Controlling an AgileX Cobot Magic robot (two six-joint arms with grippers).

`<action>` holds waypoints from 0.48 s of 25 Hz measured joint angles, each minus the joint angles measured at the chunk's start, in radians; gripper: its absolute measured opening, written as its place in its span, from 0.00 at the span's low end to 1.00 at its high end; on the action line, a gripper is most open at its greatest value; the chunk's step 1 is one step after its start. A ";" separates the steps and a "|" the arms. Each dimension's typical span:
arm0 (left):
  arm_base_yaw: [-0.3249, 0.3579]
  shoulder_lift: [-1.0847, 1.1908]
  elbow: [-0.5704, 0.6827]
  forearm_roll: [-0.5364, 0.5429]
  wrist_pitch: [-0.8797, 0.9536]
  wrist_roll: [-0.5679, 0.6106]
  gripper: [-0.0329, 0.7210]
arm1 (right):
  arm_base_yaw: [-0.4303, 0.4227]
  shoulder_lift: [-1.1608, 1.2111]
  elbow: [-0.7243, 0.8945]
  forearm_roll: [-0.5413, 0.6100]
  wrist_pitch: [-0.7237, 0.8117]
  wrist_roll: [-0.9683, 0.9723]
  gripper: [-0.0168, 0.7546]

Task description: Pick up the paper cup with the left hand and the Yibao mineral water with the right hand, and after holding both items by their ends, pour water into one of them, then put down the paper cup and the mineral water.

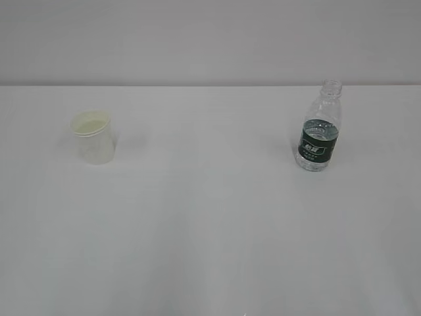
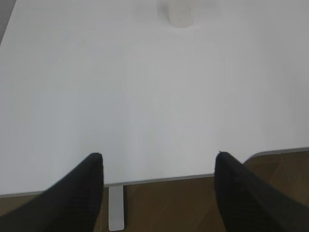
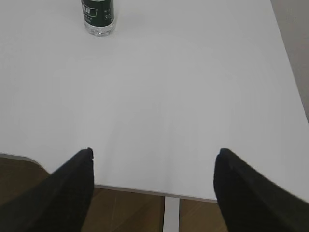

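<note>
Nothing started: cup and bottle untouched, upright on worktop.
Left fingers and right fingers spread wide, empty, well back; all steps remain.

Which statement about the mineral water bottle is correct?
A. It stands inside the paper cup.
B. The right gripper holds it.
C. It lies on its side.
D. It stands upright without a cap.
D: the mineral water bottle stands upright on the table with an open, capless neck.
</note>
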 joint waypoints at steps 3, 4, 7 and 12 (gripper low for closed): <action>0.000 0.000 0.000 0.000 0.000 0.000 0.72 | 0.000 0.000 0.000 0.000 0.000 0.003 0.78; 0.000 0.000 0.000 0.000 0.000 0.000 0.72 | 0.000 0.000 0.000 0.000 0.000 0.003 0.78; 0.000 0.000 0.000 0.000 0.000 0.000 0.72 | 0.000 0.000 0.000 0.000 0.000 0.003 0.78; 0.000 0.000 0.000 0.000 0.000 0.000 0.72 | 0.000 0.000 0.000 0.000 0.000 0.003 0.78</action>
